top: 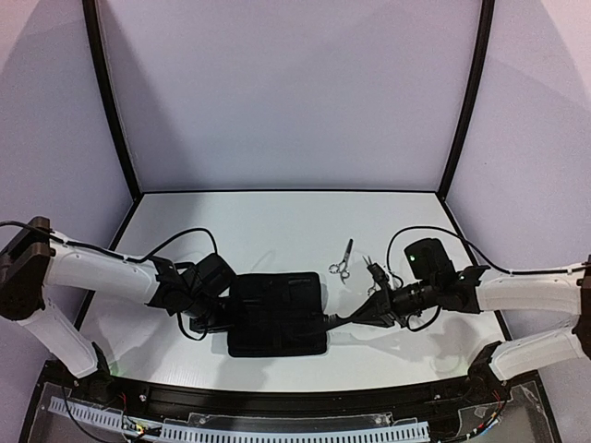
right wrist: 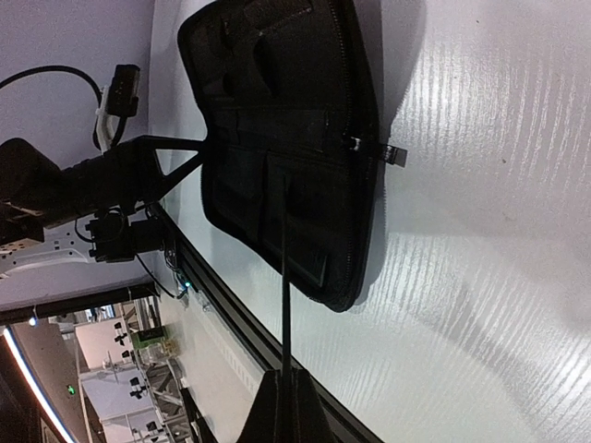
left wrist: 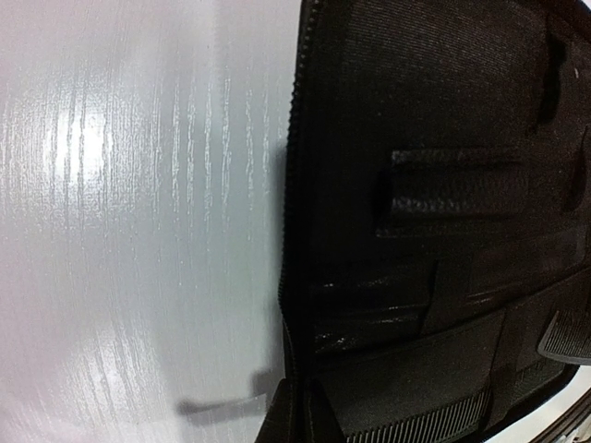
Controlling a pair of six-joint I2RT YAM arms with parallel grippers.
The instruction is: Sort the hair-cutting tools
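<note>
A black zip case point(top: 277, 314) lies open in the middle of the table. My left gripper point(top: 222, 316) is at its left edge; in the left wrist view its fingers point(left wrist: 277, 420) are shut on the case's zip edge point(left wrist: 294, 277). My right gripper point(top: 358, 317) is at the case's right edge, shut on a slim black comb point(right wrist: 285, 277) that reaches over the case's pockets point(right wrist: 277, 185). One pair of silver scissors point(top: 342, 261) lies on the table behind the case. A second pair point(top: 373, 272) lies beside my right wrist. I cannot make out a second comb.
The case's zip pull point(right wrist: 392, 154) sticks out over the white table point(top: 259, 231). The table's front edge and rail point(top: 277, 401) run close in front of the case. Black frame posts point(top: 111, 101) stand at the back corners.
</note>
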